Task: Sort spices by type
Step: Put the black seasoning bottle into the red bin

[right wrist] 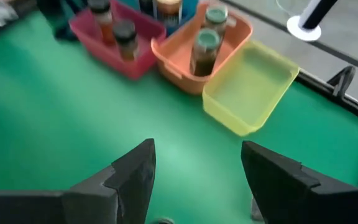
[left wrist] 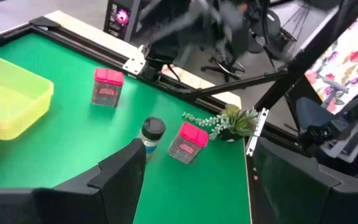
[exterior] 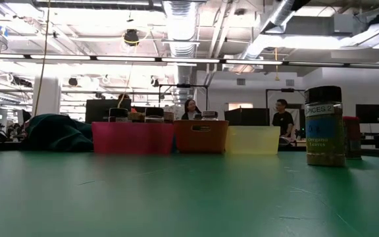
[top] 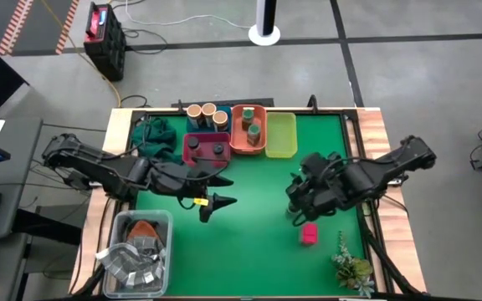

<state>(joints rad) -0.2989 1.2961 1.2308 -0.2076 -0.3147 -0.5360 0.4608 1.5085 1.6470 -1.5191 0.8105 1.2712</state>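
Note:
Both grippers hover open over the green mat and touch nothing. My left gripper (top: 216, 207) (left wrist: 199, 149) is left of centre and points toward the table's right. My right gripper (top: 295, 199) (right wrist: 197, 152) is right of centre, facing the trays. A pink square box (top: 309, 233) (left wrist: 188, 142) and a dark-topped jar (left wrist: 152, 134) stand on the mat just near of the right gripper. A second pink box (left wrist: 107, 87) stands farther off. Tan-topped jars (top: 203, 111) stand in the blue tray. Dark-topped jars (right wrist: 124, 31) are in the magenta tray (top: 205, 149), and green-topped jars (right wrist: 205, 42) in the orange tray (top: 234, 134).
The yellow-green tray (top: 280, 135) at the far edge holds nothing. A dark green cloth (top: 159, 134) lies at the far left. A clear tub of grey packets (top: 136, 251) sits in the near left corner and a small plant (top: 354, 267) in the near right corner. People sit in the room beyond.

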